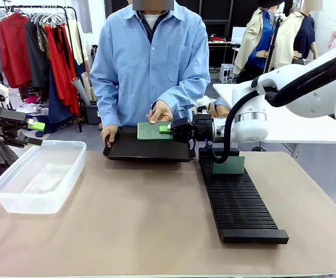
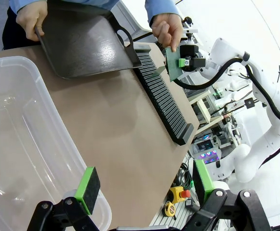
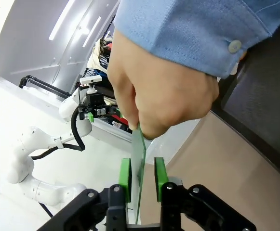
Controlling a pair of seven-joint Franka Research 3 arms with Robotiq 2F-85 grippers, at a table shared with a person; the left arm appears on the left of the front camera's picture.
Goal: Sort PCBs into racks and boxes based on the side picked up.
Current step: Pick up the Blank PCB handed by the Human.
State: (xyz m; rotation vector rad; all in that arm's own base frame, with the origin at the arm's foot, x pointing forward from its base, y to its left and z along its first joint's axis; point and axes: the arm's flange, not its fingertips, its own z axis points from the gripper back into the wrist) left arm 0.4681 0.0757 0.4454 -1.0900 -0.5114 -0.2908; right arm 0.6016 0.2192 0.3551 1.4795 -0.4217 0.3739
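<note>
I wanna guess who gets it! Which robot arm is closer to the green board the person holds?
Right. The right arm has its jaws either side of the PCB in the person's hand; the left arm hangs far off by the clear tub.

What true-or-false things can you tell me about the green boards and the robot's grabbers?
1. A hand pinches a PCB. True.
2. The box is full of boards. False: it is empty.
3. The left gripper grips a board. False: it is open and holds nothing.
4. The rack holds a second PCB, standing up. True.
5. The right gripper straddles the hand's PCB. True.
</note>
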